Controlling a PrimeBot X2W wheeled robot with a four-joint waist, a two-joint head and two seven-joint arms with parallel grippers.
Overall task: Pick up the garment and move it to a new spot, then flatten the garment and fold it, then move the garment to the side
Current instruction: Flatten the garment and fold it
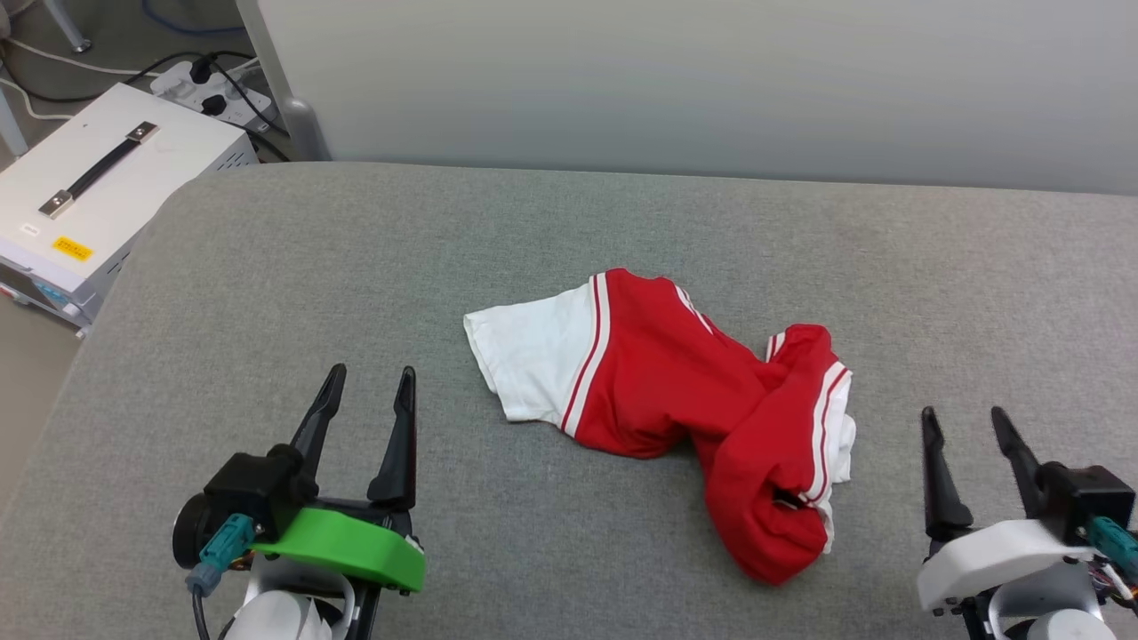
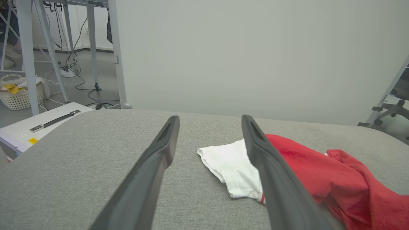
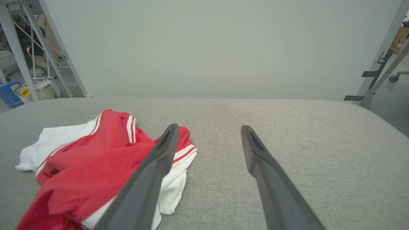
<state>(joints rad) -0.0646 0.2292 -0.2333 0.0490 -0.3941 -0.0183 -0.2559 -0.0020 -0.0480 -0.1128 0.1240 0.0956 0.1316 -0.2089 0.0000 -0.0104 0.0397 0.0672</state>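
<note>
The garment (image 1: 676, 382), a red T-shirt with white sleeves and striped trim, lies crumpled in the middle of the grey padded surface (image 1: 267, 293). One white sleeve spreads out to its left; the other is bunched at its right. My left gripper (image 1: 369, 378) stands open at the lower left, apart from the cloth, with nothing between its fingers. At the lower right my right gripper (image 1: 965, 418) is open too, just right of the bunched sleeve. The left wrist view has the garment (image 2: 319, 172) right of the open left gripper (image 2: 209, 123). The right wrist view has the garment (image 3: 83, 163) left of the open right gripper (image 3: 207, 129).
A white box with a black handle (image 1: 98, 187) stands off the surface's left edge, beside a power strip with cables (image 1: 209, 84). A pale wall (image 1: 711, 80) runs behind the surface. A laundry basket (image 2: 22, 94) and metal frame legs (image 2: 27, 54) stand on the floor at left.
</note>
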